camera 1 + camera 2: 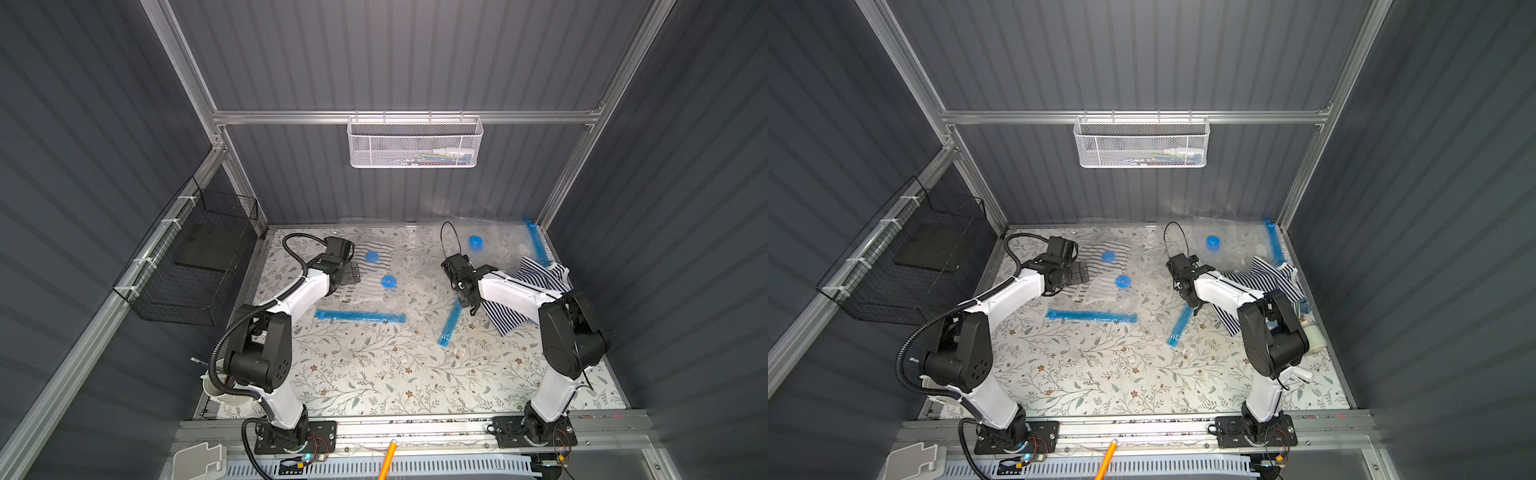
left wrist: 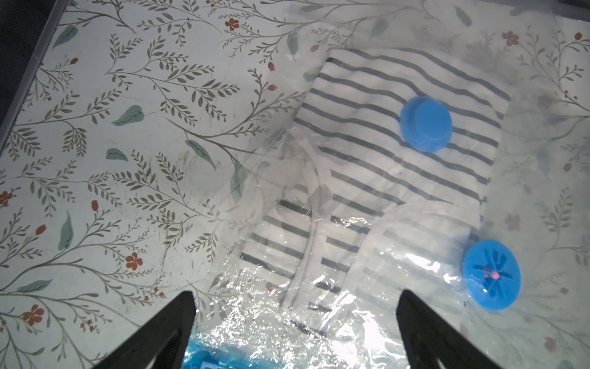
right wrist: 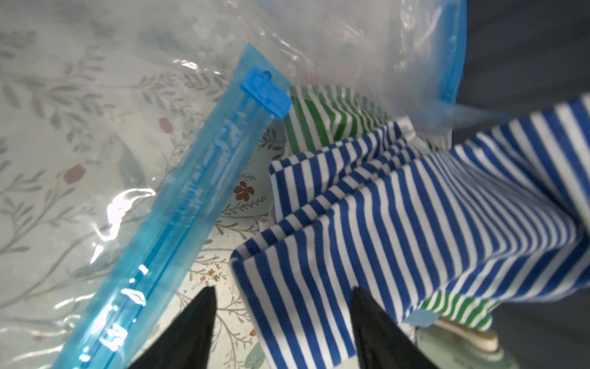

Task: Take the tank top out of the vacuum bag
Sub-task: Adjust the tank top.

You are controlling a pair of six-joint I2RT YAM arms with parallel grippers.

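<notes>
Crumpled at the floral-printed desk's (image 1: 374, 374) right side, just beside the clear plastic vacuum bag's (image 3: 79, 143) blue zip strip (image 3: 198, 198): blue-and-white striped cloth tank top (image 3: 415, 207). Straddling its corner, released (prongs apart): right tool (image 3: 283, 289). Likewise released, over a bagged grey-striped garment (image 2: 383, 153): left tool (image 2: 296, 294).

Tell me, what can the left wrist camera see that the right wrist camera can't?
Only the left wrist view shows a grey-striped top inside a clear bag, plus two round blue valves. Only the right wrist view shows a blue-striped cloth, a green-striped cloth and a blue slider clip. Both show the flowery table, crinkly see-through plastic, a blue zip strip and black jaws standing apart: the left gripper in its view, the right gripper in its own.
</notes>
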